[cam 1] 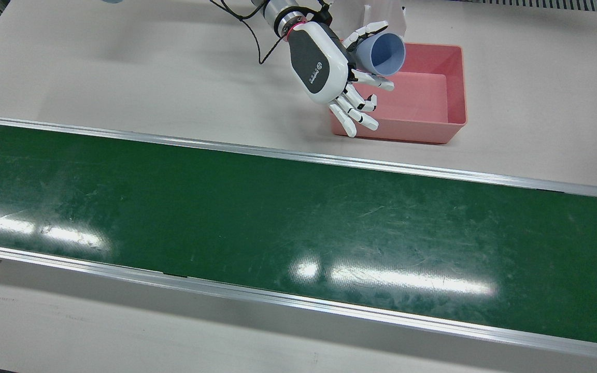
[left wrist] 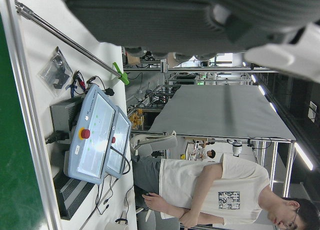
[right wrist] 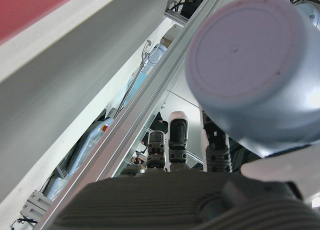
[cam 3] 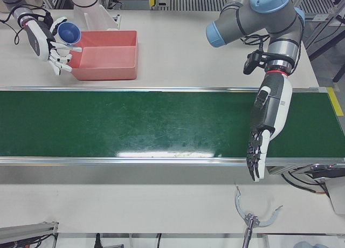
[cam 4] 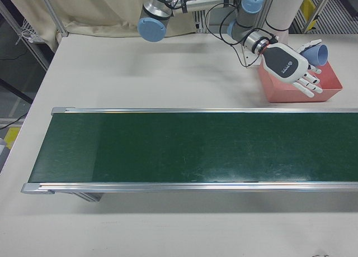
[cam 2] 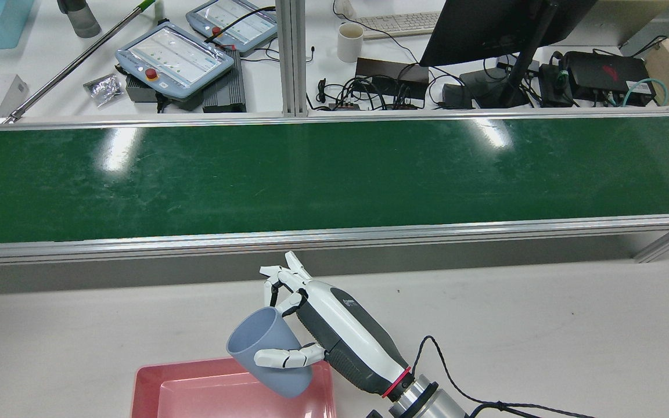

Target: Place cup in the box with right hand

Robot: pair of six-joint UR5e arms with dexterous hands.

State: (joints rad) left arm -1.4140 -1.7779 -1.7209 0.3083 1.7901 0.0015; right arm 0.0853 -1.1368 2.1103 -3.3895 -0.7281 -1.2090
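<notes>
Fingers [cam 1: 376, 80] of the right hand [cam 1: 324, 65] are curled around a pale blue cup [cam 1: 384, 52], one digit wrapped across its side and another braced on the far side of it, while the remaining fingers splay loose and straight beside the cup, touching nothing. We see the cup gripped and lifted, tilted so that its open mouth points away from the palm and slightly upward. In the rear view the cup [cam 2: 270, 357] hangs over the near corner of a pink box [cam 2: 154, 395], just beneath the fingers. In the front view the box's rim [cam 1: 463, 88] lies under and beyond the fingertips, and its floor looks bare.

We judge the carrying step to be nearly over: the cup is above the box's edge but not yet set inside. The next move calls for spreading the fingers where the hand already is so the cup drops clear of the wall.

Far from these fingers, across a green conveyor belt [cam 3: 135, 124], the left hand [cam 3: 264, 129] hangs over the belt's far end with its fingers straight, apart and holding nothing.
</notes>
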